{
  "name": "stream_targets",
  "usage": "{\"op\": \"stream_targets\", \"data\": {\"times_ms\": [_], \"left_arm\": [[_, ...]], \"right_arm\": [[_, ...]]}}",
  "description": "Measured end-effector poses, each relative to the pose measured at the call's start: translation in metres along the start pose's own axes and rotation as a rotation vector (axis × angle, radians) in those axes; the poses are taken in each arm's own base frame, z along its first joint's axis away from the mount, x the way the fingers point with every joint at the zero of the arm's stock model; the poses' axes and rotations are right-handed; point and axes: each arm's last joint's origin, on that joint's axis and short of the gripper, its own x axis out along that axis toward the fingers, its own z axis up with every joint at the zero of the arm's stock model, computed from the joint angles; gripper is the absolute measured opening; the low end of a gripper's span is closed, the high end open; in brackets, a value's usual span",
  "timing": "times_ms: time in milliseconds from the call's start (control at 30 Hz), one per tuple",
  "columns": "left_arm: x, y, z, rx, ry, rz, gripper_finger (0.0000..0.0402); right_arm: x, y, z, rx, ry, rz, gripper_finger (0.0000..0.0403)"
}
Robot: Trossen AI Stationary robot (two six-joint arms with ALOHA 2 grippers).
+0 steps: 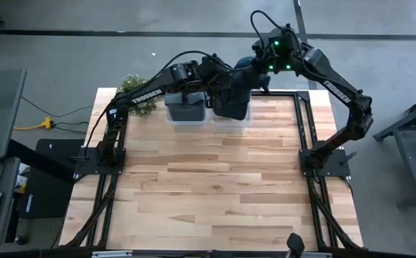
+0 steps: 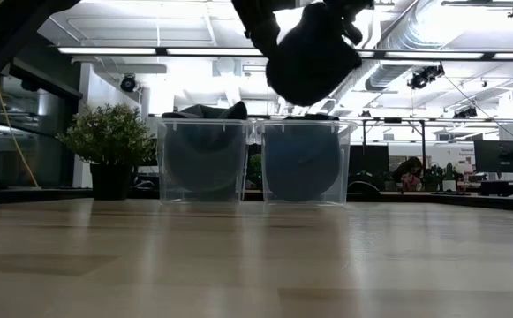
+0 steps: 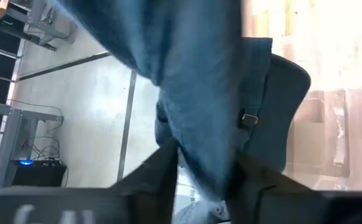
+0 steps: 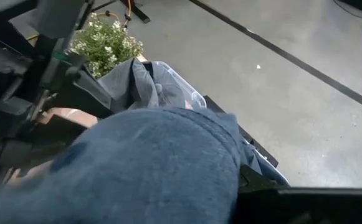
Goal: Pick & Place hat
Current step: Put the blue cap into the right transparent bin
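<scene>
A dark blue hat [image 1: 233, 97] hangs in the air over the right one of two clear bins [image 2: 300, 163] at the table's far edge. In the low view the hat [image 2: 313, 53] is well clear of the bin's rim. My left gripper [image 3: 199, 177] comes in from the left and is closing on the hat's cloth. My right gripper [image 1: 263, 68] reaches it from the far right, and the hat's crown [image 4: 149, 162] covers most of its fingers. The left bin [image 2: 203, 163] holds a grey hat [image 4: 140, 84]. Another blue hat [image 2: 302, 163] lies in the right bin. My left gripper is closing on a bunched fold of the blue hat's cloth [image 3: 196, 149] between its two fingers [image 3: 162, 171]. The hat is lifted clear and hangs loose. My right gripper is shut on the hat's far-right side, near the crown [image 4: 218, 155]. The cloth itself hides the place of contact; only one finger [image 4: 258, 183] shows beside it.
A potted plant [image 1: 137, 93] stands at the table's far left corner, next to the left bin. Bare wooden tabletop [image 1: 215, 186] runs from the bins to the near edge. Metal frames [image 1: 304, 122] run along both sides of the table.
</scene>
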Motion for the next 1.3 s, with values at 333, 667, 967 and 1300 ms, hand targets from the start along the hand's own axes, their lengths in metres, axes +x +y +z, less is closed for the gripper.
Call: {"op": "stream_targets", "data": {"times_ms": [333, 667, 967, 1300], "left_arm": [[-0.001, 0.001, 0.001, -0.018, -0.006, 0.015, 0.0013], [-0.001, 0.001, 0.0, -0.046, -0.009, -0.01, 0.0007], [0.001, -0.002, 0.0, -0.109, -0.005, -0.033, 0.0006], [0.003, 0.004, -0.002, -0.385, -0.019, -0.058, 0.0006]], "right_arm": [[-0.004, 0.002, -0.001, -0.017, 0.012, 0.055, 0.0], [-0.012, 0.001, 0.002, -0.067, -0.033, 0.053, 0.0077], [-0.038, -0.016, 0.009, -0.048, -0.124, -0.023, 0.0197], [-0.046, -0.036, 0.013, -0.044, -0.171, -0.023, 0.0233]]}}
